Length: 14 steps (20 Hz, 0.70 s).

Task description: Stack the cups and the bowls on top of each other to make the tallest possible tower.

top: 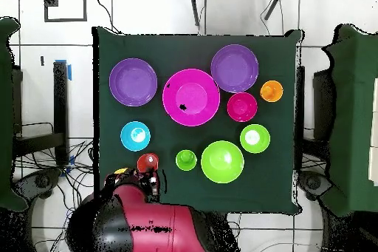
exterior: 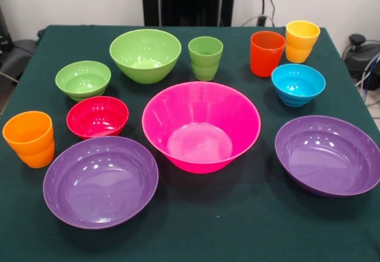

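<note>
All cups (exterior: 205, 57) and bowls (exterior: 200, 125) stand upright, mouths up.

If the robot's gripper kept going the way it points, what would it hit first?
Probably the red-orange cup, just ahead of the gripper in the overhead view; its height is unclear.

My bulky red and black arm (top: 144, 227) is drawn back, folded high over my own pedestal at the table's edge. From overhead, its dark wrist end (top: 136, 181) just reaches over the table's rim. Whether my fingers are parted or closed cannot be made out. From the front, only my dark pedestal (exterior: 189, 0) shows.
</note>
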Tool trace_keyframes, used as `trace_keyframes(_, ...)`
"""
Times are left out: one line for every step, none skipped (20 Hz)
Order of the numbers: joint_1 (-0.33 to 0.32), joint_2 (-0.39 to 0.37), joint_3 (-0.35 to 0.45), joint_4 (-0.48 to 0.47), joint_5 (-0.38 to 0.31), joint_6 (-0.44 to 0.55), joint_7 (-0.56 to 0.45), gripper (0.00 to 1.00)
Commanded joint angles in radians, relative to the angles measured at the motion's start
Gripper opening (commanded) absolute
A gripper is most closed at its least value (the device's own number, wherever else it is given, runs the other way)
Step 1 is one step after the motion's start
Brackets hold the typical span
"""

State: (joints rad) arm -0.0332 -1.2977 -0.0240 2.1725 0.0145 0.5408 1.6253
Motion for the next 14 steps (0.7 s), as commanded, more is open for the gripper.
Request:
trace_keyframes(-0.038, 0.184, 0.043, 0.016, -0.038, -0.168, 0.147, 1.0)
trace_keyframes(-0.046, 0.21, 0.049, 0.023, -0.043, -0.208, 0.144, 1.0)
trace_keyframes(-0.054, 0.236, 0.055, 0.027, -0.05, -0.245, 0.14, 1.0)
trace_keyframes(-0.064, 0.258, 0.064, 0.036, -0.054, -0.28, 0.135, 1.0)
trace_keyframes(-0.073, 0.281, 0.074, 0.044, -0.056, -0.312, 0.13, 1.0)
trace_keyframes(-0.079, 0.302, 0.08, 0.049, -0.059, -0.344, 0.129, 1.0)
trace_keyframes(-0.08, 0.323, 0.079, 0.049, -0.068, -0.372, 0.13, 1.0)
trace_keyframes(-0.082, 0.344, 0.08, 0.05, -0.074, -0.401, 0.13, 1.0)
trace_keyframes(-0.093, 0.364, 0.093, 0.056, -0.073, -0.426, 0.128, 1.0)
trace_keyframes(-0.101, 0.382, 0.1, 0.057, -0.077, -0.449, 0.125, 1.0)
trace_keyframes(-0.105, 0.398, 0.102, 0.055, -0.081, -0.468, 0.124, 1.0)
trace_keyframes(-0.107, 0.411, 0.104, 0.055, -0.083, -0.481, 0.123, 1.0)
trace_keyframes(-0.103, 0.431, 0.098, 0.05, -0.089, -0.506, 0.126, 1.0)
trace_keyframes(-0.099, 0.447, 0.093, 0.046, -0.092, -0.521, 0.127, 1.0)
